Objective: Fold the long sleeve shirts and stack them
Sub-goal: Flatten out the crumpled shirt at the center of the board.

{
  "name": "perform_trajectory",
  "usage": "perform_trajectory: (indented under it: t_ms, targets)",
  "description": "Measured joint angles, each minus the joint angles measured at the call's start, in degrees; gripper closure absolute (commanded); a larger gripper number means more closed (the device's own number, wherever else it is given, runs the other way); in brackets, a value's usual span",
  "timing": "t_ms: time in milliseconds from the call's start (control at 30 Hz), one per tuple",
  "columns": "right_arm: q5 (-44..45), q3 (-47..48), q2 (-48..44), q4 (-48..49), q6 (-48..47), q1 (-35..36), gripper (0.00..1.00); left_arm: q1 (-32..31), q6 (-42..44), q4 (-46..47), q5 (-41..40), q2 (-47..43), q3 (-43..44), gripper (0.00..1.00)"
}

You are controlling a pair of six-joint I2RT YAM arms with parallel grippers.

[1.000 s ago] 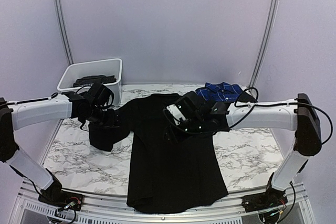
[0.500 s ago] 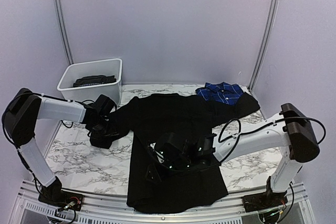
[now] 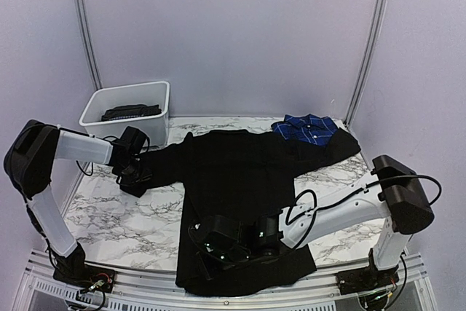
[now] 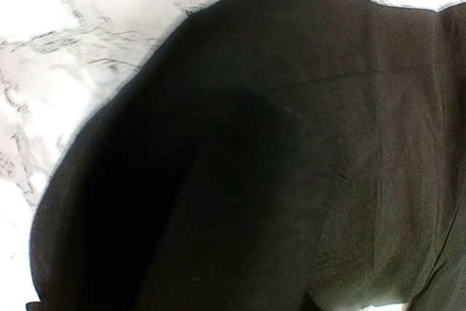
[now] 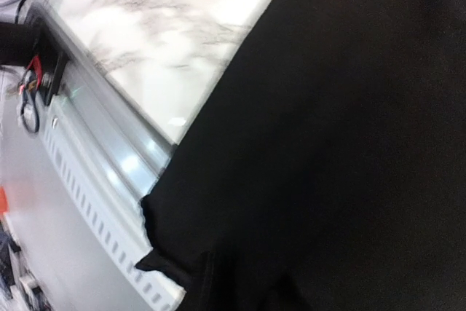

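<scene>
The large black long sleeve shirt (image 3: 240, 180) lies spread on the marble table (image 3: 109, 216), its hem over the near edge. My left gripper (image 3: 135, 174) is pressed down on the end of its left sleeve. Black cloth (image 4: 306, 143) fills the left wrist view and hides the fingers. My right gripper (image 3: 206, 247) sits low on the shirt's lower left hem. In the right wrist view that hem corner (image 5: 156, 253) puckers into a pleat toward the jaws. The blue plaid shirt (image 3: 307, 127) lies crumpled at the back right, on the black shirt's right sleeve.
A white plastic bin (image 3: 162, 100) holding dark items stands at the back left, just behind my left gripper. The metal rail of the table's near edge (image 5: 95, 180) runs right beside the hem corner. Both arm bases stand at the near corners.
My right arm swept from the shirt's chest down to its lower left hem and closed there. My left gripper shifted slightly back-left along the sleeve and narrowed.
</scene>
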Motion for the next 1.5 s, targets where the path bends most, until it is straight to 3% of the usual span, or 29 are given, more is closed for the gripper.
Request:
perform_trajectory:
  t_ms: [133, 500, 600, 733, 833, 933, 1167, 1367, 1500]
  targets:
    - [0.87, 4.63, 0.59, -1.92, -0.24, 0.81, 1.0, 2.21, 0.13, -0.2, -0.15, -0.66, -0.79, 0.85]
    - [-2.43, 24.04, 11.74, -4.92, -7.54, 1.07, 1.0, 10.34, 2.43, -5.55, -2.54, -3.23, 0.42, 0.89]
    - [-4.22, 28.59, 16.24, -5.38, -9.25, 1.05, 0.77, 10.71, 3.41, -6.67, -3.04, -3.65, 1.64, 0.76]
    - [-6.23, 31.21, 20.02, -5.62, -11.37, 1.05, 0.55, 10.97, 4.83, -8.35, -3.15, -3.65, 3.21, 0.44]
    - [-6.47, 31.01, 19.89, -6.38, -12.11, 0.68, 0.43, 11.02, 5.75, -9.16, -2.64, -4.0, 3.43, 0.19]
    - [-5.51, 28.35, 17.27, -6.43, -13.18, 0.04, 0.33, 11.02, 6.71, -10.21, -2.25, -5.86, 3.43, 0.03]
    - [-0.81, 15.8, 0.92, -7.23, -14.99, -6.95, 0.22, 10.1, 7.89, -12.41, -3.39, -16.52, 3.26, 0.01]
    - [4.42, 7.23, -10.45, -7.21, -16.57, -16.09, 0.27, 5.97, 7.65, -15.23, -5.84, -24.26, 1.88, 0.01]
    - [6.32, -1.18, -17.4, -7.23, -17.38, -23.45, 0.32, -2.56, 5.86, -16.0, -6.67, -26.34, 2.1, 0.01]
